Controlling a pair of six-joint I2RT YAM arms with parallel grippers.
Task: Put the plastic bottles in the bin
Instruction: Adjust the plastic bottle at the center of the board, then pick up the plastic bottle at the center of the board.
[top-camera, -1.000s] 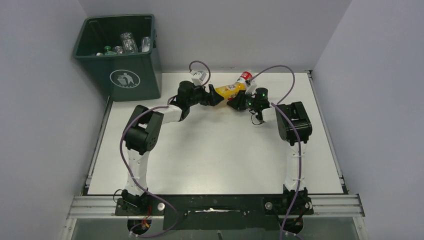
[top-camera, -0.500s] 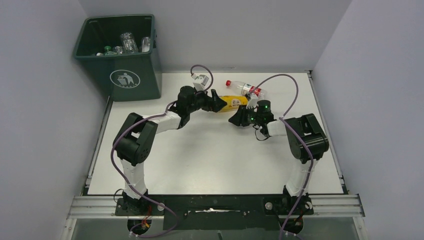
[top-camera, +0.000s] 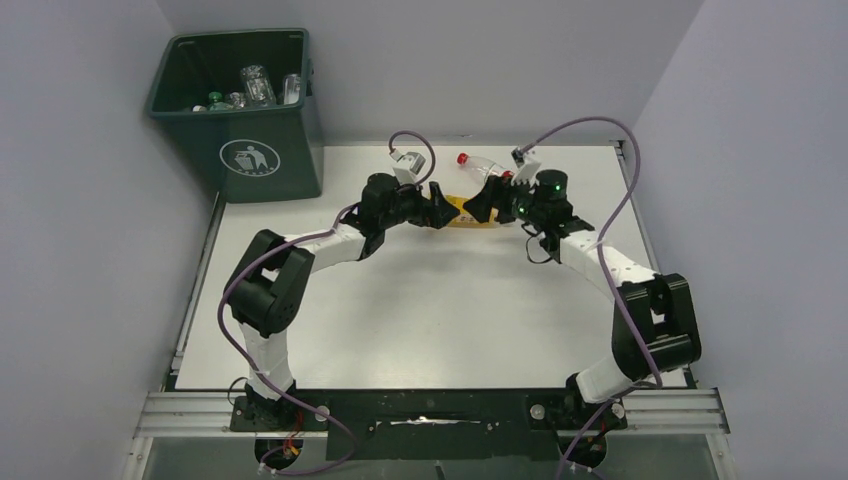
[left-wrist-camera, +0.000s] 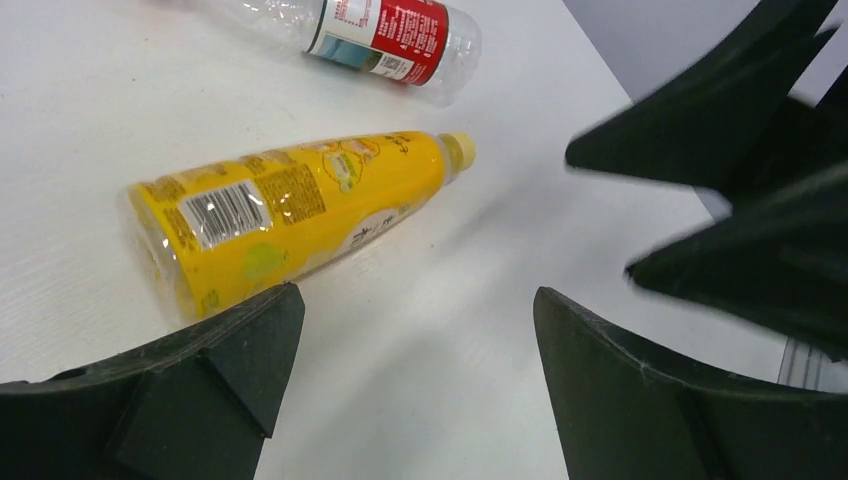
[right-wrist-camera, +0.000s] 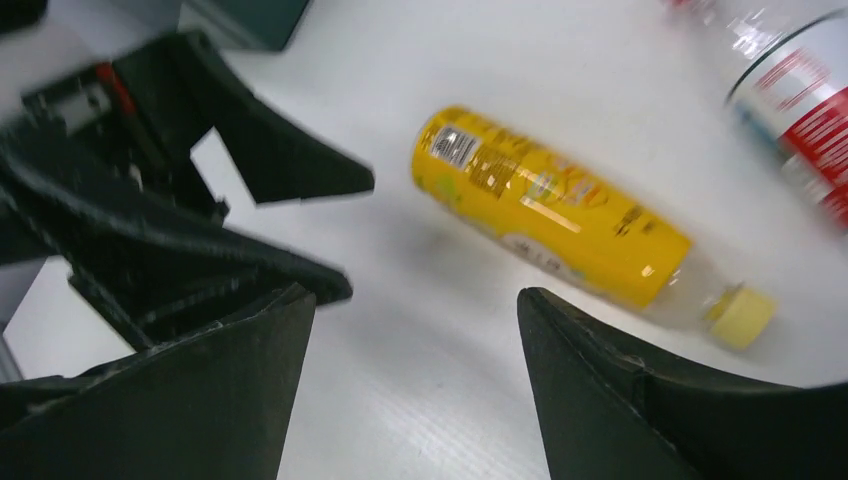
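A yellow bottle (top-camera: 462, 213) (left-wrist-camera: 290, 220) (right-wrist-camera: 550, 215) lies on its side on the white table, between my two grippers. Left of it my left gripper (top-camera: 440, 207) (left-wrist-camera: 418, 300) stands open, its jaws empty and one fingertip at the bottle's base. Near the cap end my right gripper (top-camera: 478, 204) (right-wrist-camera: 415, 295) is open and holds nothing. Just behind lies a clear bottle with a red label and cap (top-camera: 485, 166) (left-wrist-camera: 380, 30) (right-wrist-camera: 800, 100). The dark green bin (top-camera: 245, 150) stands at the far left corner with several bottles (top-camera: 255, 85) inside.
Grey walls close in the table (top-camera: 420, 320) on the left, back and right. Purple cables loop above both wrists. In each wrist view the other gripper's black fingers (left-wrist-camera: 740, 150) (right-wrist-camera: 260, 160) show close by.
My right gripper has gone from shut to open and swung back to the yellow bottle's cap end. The yellow bottle shifted nearer. My left gripper stayed open and reached further right.
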